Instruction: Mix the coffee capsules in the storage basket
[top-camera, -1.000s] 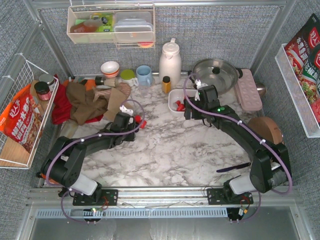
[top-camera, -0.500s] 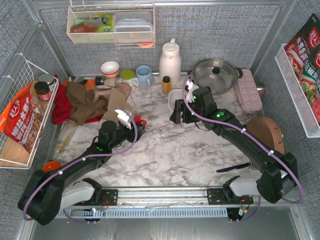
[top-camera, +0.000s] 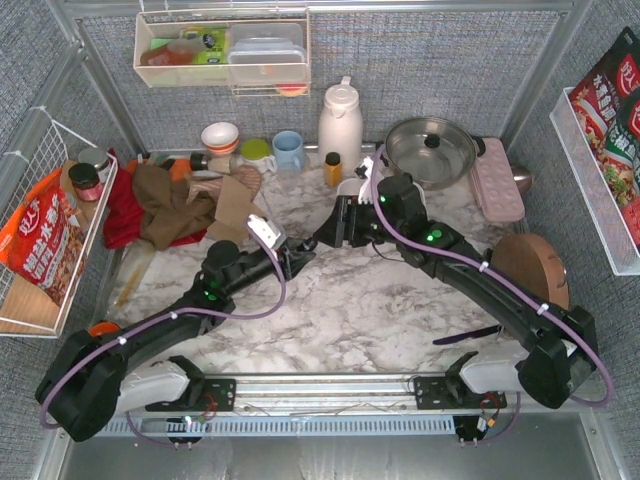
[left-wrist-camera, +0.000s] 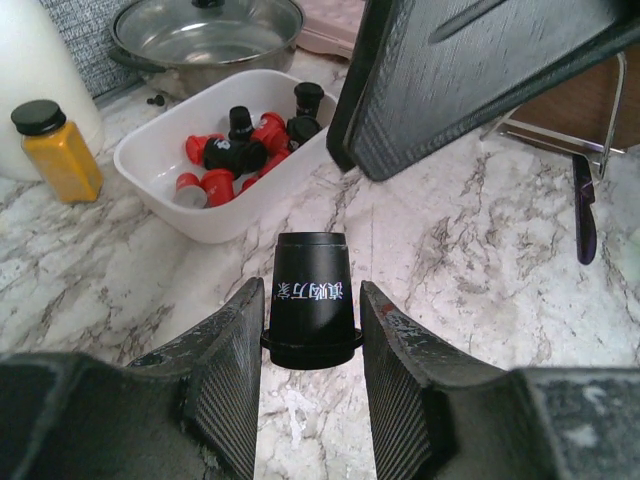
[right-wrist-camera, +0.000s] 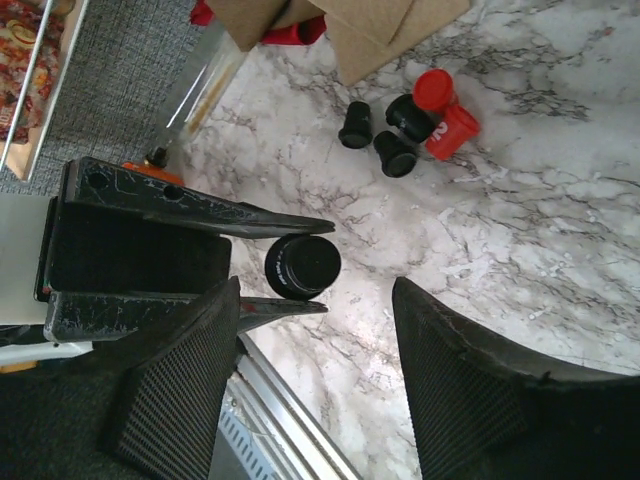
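Though shallow, basket (left-wrist-camera: 215, 215) w/ red+blk capsules (left-wrist-camera: 236, 156)

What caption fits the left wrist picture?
Left gripper holds a black capsule near the white basket of red and black capsules.

A mock kitchen set up inside a robot test cell is shown. Kitchen use is suggested by the marble-patterned table (top-camera: 350, 310), on which a lidded pot (top-camera: 430, 148), a white jug (top-camera: 340, 125), a blue mug (top-camera: 289, 151) and a bowl (top-camera: 220, 135) are set, and by a wall shelf (top-camera: 150, 75) and a wire basket (top-camera: 60, 135) holding a snack bag (top-camera: 40, 245). The staging is betrayed by grey fabric walls (top-camera: 420, 70) (edged with a metal rail (top-camera: 330, 383)) and by a left arm (top-camera: 170, 325) and a right arm (top-camera: 480, 270) bolted at the near edge.
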